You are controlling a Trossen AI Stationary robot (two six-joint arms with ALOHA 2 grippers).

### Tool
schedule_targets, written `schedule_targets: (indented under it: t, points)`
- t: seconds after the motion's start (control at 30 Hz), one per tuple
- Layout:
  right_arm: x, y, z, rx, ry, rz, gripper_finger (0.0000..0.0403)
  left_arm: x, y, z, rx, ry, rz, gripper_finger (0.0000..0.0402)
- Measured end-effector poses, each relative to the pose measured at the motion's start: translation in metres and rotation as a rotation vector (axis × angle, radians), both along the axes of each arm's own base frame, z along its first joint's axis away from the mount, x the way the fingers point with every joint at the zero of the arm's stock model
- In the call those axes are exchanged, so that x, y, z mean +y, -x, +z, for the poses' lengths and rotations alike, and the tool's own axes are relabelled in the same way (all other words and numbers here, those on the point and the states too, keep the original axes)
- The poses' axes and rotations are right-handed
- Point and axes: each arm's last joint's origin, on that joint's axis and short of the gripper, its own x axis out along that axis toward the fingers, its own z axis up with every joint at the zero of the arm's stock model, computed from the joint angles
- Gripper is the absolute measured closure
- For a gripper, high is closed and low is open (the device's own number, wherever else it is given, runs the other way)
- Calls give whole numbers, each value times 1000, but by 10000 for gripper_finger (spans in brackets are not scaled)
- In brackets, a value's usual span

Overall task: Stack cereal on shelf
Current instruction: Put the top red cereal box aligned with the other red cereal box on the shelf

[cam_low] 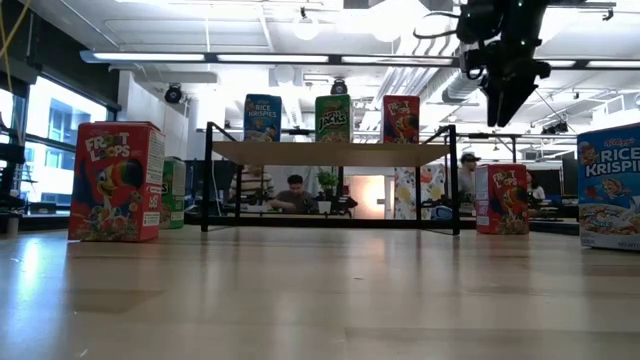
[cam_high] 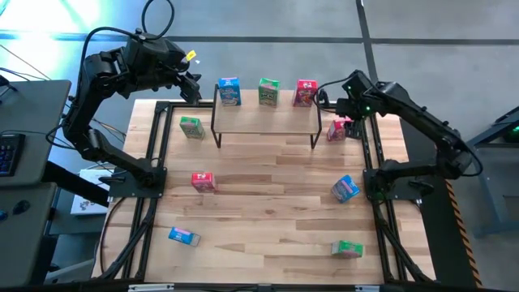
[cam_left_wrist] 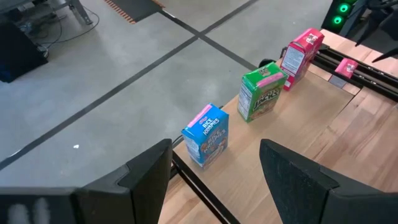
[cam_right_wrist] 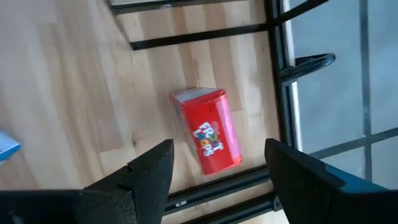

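The shelf (cam_high: pixel 263 120) stands at the table's far middle. A blue box (cam_high: pixel 229 92), a green box (cam_high: pixel 268 92) and a red box (cam_high: pixel 305 92) stand upright in a row along its far edge. My left gripper (cam_high: pixel 193 85) is open and hovers off the shelf's far left end, facing that row (cam_left_wrist: pixel 205 135). My right gripper (cam_high: pixel 349 105) is open and raised above a red box (cam_right_wrist: pixel 208 130) that stands on the table right of the shelf. Its fingers are well clear of the box (cam_low: pixel 502 198).
More boxes are spread over the table: green (cam_high: pixel 191 126) left of the shelf, red (cam_high: pixel 203 181) in the left middle, blue (cam_high: pixel 184 236) near left, blue (cam_high: pixel 345 188) right middle, green (cam_high: pixel 347 248) near right. Black frame rails (cam_high: pixel 375 162) run along both sides.
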Motion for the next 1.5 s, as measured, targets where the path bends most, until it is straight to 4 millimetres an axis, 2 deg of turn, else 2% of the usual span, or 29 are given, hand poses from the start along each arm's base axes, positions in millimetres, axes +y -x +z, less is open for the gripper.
schedule_targets:
  t: [0.43, 0.7, 1.0, 1.33, 1.5]
  points:
    - [-6, 1, -46, 75, 20, 13, 158, 0, 0, 0, 0, 0, 1, 167]
    - [-8, 1, -56, 101, 60, 39, 158, 0, 0, 0, -2, 2, 2, 167]
    - [-9, 0, -58, 94, 64, 46, 158, 0, 0, 0, -17, 13, 15, 167]
    - [-19, -9, -76, 148, -2, 23, 158, 0, 0, 0, -16, 13, 14, 167]
    - [-21, -10, -79, 159, -11, 21, 161, 0, 0, 0, -16, 13, 14, 167]
